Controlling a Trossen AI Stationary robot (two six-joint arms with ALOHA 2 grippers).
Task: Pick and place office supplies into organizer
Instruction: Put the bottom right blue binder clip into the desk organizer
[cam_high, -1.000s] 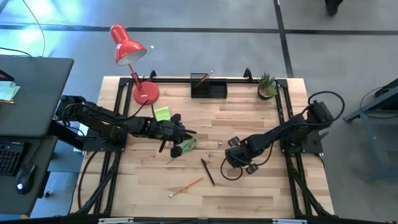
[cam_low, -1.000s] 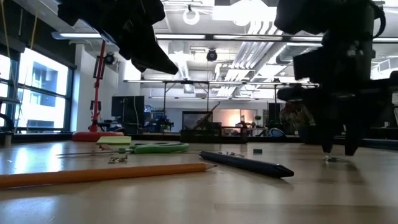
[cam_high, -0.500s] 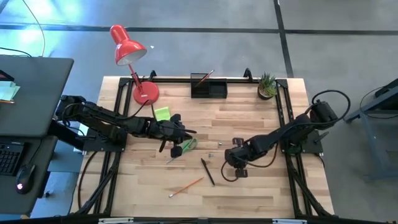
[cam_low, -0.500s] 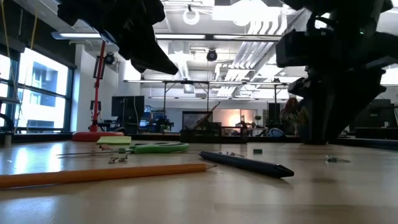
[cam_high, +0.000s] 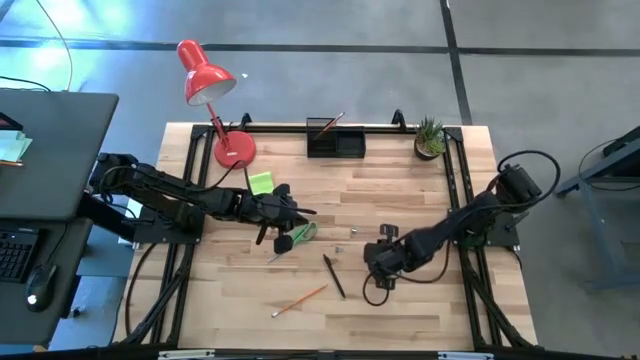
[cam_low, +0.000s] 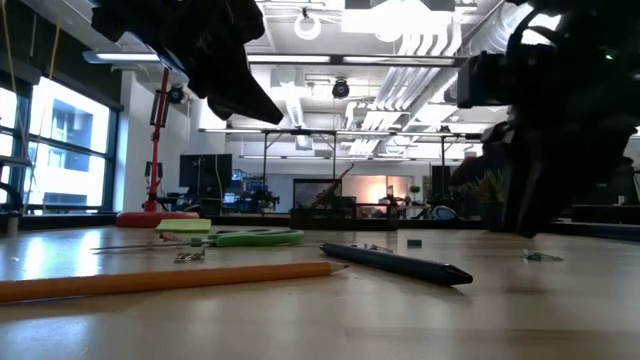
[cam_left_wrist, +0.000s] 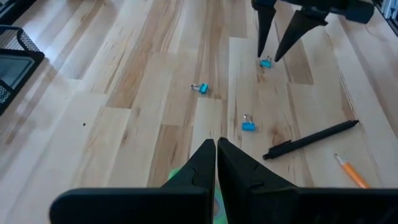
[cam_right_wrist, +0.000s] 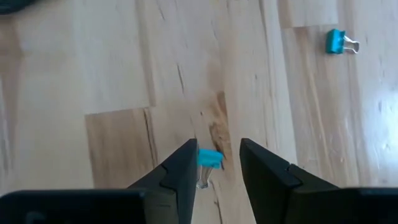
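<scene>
My right gripper is open and low over the table's middle right. Its fingers stand on either side of a small blue binder clip. My left gripper is shut and hovers above the green-handled scissors, which lie flat on the wood. The lime sticky-note pad, a dark pen and an orange pencil also lie flat. The black organizer stands at the far edge with a pencil in it. My right gripper's open fingers come slanting down on either side of the blue binder clip, which lies on the table. The clip sits close against one finger; whether it touches, I cannot tell.
Two more blue binder clips lie between the arms. A red desk lamp stands at the far left and a potted plant at the far right. Bare wood stretches along the near edge.
My right gripper has turned and shifted a little toward the near edge, with the arm stretched lower over the table. The clip has stayed where it was.
</scene>
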